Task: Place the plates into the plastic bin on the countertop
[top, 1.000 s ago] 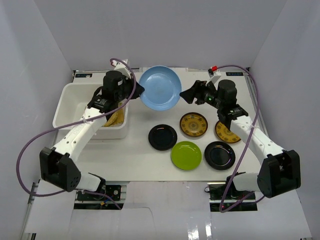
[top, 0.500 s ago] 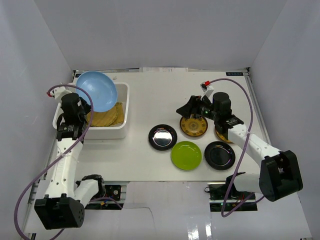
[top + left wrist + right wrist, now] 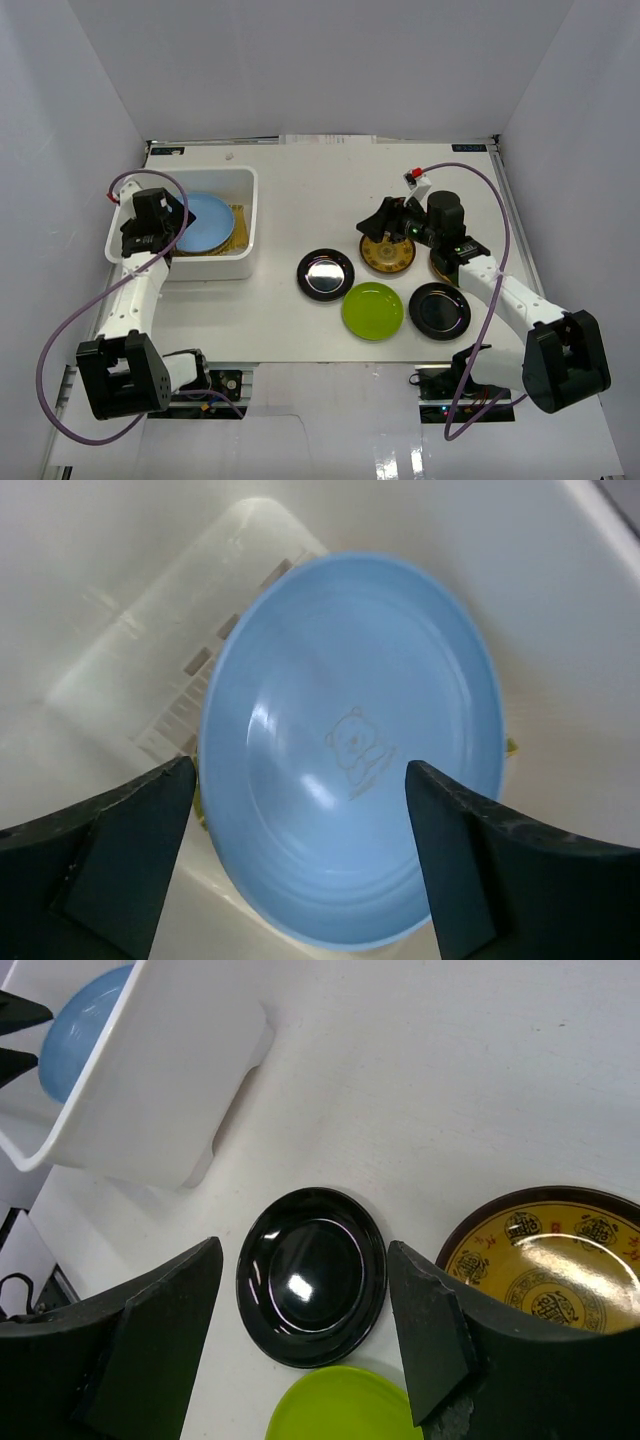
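item: light blue plate (image 3: 350, 750). lay inside the plastic bin (image 3: 200, 172) at the left of the countertop (image 3: 300, 190), tipped slightly over a yellow woven plate (image 3: 232, 232) beneath it; small bear motif at centre.
left gripper (image 3: 300, 768): jaws spread wide above the blue plate, pinching nothing.
right gripper (image 3: 305, 1248): jaws likewise spread and empty, hovering over the countertop plates.
outstanding, all on the countertop right of the bin: glossy black plate (image 3: 325, 275), lime green plate (image 3: 372, 310), second black plate (image 3: 439, 310), gold-patterned plate (image 3: 388, 251), and a second gold-patterned plate (image 3: 447, 268) partly hidden under the right arm. green plate just beside both black ones.
handling, judged: stiff, shallow, probably light; glazed faces looked slippery, so a flat pinch across the surface would likely slide. best hold at the raised rim, one finger under the lip, one inside. possibly chippable if dropped; lower onto the stack rather than release high.
progress: at least two in, five left.
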Motion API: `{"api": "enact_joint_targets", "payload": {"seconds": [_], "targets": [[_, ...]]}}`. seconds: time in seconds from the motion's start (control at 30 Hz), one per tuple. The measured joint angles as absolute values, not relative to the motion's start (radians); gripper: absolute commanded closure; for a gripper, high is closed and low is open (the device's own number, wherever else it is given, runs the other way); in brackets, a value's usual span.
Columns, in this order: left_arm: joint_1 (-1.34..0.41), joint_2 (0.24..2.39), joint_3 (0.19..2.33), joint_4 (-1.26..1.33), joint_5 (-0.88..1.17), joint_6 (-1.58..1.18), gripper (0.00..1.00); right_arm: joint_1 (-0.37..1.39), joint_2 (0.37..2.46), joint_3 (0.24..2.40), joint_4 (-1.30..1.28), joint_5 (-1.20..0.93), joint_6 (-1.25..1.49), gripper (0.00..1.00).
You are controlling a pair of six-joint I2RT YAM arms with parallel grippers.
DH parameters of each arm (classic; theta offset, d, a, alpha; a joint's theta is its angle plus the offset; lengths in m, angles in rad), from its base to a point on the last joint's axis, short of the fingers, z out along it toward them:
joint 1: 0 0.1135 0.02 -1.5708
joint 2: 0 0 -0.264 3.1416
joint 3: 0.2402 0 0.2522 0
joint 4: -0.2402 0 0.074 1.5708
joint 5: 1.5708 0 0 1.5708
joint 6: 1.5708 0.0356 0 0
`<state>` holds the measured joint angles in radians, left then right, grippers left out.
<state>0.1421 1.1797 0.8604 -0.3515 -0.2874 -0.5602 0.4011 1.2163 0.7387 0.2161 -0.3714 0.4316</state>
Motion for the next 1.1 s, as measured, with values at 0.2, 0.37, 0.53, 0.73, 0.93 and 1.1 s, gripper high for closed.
{"api": "enact_joint_targets", "payload": {"seconds": [0.2, 0.37, 0.53, 0.73, 0.93, 1.1], "targets": [[0.142, 1.159, 0.936, -0.355, -0.194, -0.558, 0.02, 0.402, 1.216, 0.748, 0.166, -0.298, 0.402, 0.28], [0.142, 1.061, 0.976, -0.317, -0.113, -0.545, 0.02, 0.401, 1.216, 0.748, 0.128, -0.185, 0.378, 0.41], [0.121, 0.963, 0.988, -0.273, 0.005, -0.538, 0.25, 0.379, 1.216, 0.748, 0.083, -0.096, 0.360, 0.55], [-0.212, 0.984, 0.997, -0.254, 0.099, -0.530, 0.46, 0.296, 1.213, 0.720, 0.051, -0.015, 0.358, 0.62], [-0.614, 1.052, 0.936, -0.257, 0.006, -0.545, 0.48, 0.255, 1.210, 0.628, 0.037, 0.026, 0.361, 0.54], [-0.822, 1.085, 0.815, -0.296, -0.165, -0.613, 0.43, 0.254, 1.220, 0.565, 0.023, 0.041, 0.373, 0.47]]}}
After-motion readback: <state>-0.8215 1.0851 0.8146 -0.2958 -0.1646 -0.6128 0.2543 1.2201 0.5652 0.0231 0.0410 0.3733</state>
